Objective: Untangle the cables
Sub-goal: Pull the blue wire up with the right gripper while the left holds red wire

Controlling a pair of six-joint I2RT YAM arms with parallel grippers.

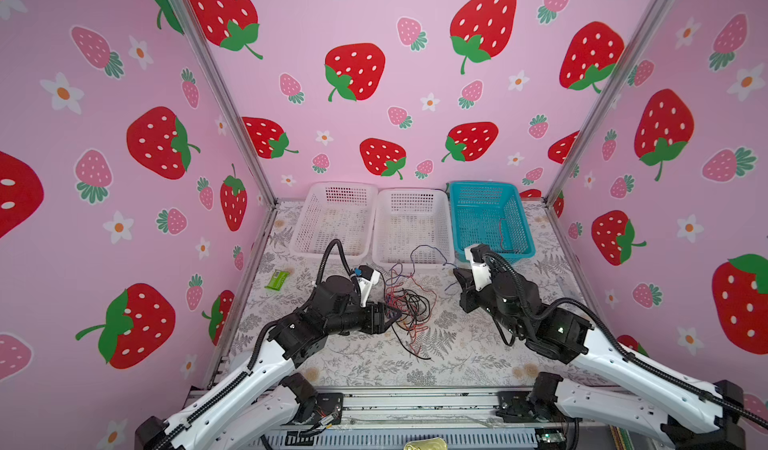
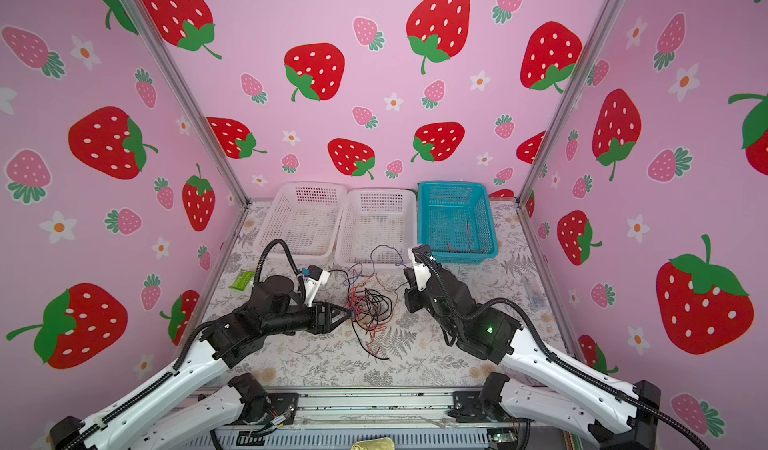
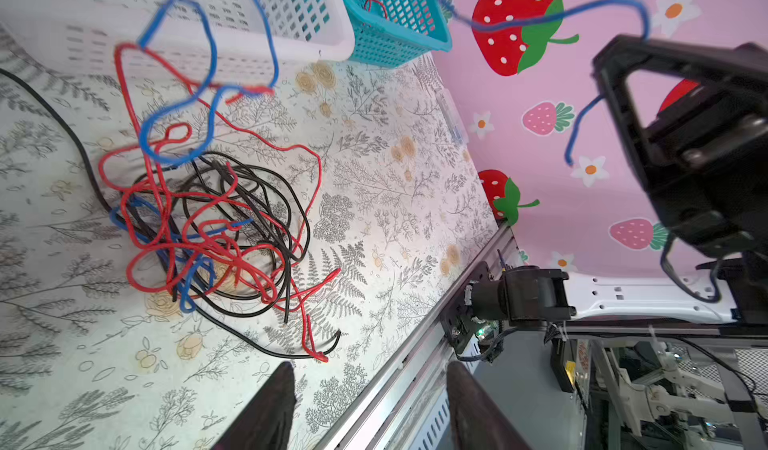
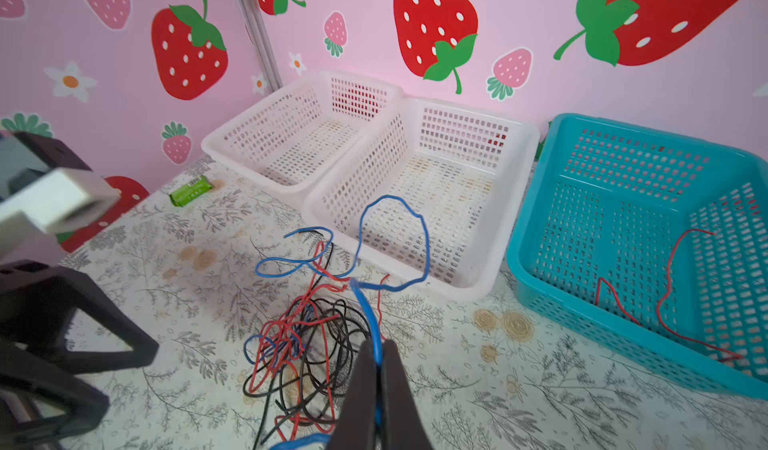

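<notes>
– Left pincer (image 3: 370, 389) was standing wide, nothing between its fingers, anyone else catch that? Its tips sat right at the edge of the tangled cables (image 1: 409, 302).

– Yep, saw it in both top views. And the right pincer (image 4: 376, 358) was clamped tight on one blue cable (image 4: 424, 235), nipped right between the tips.

– Where was the pile though?

– On the worktop (image 1: 478, 356), just in front of the middle white basket (image 1: 413, 193). Red, black and blue strands, all knotted up together. That blue cable climbed out of the heap, looped across the basket's front rim and hung in the air over to the right pincer, which was near the basket's front corner on the teal side.

– Teal side?

– The teal basket (image 1: 490, 186) sat just beside the white one, with a single red cable (image 4: 669, 277) lying in it, well apart from the pile. A second white basket (image 1: 336, 188) touched the middle one on the opposite side, and a green packet (image 1: 277, 280) lay further out that way.
</notes>
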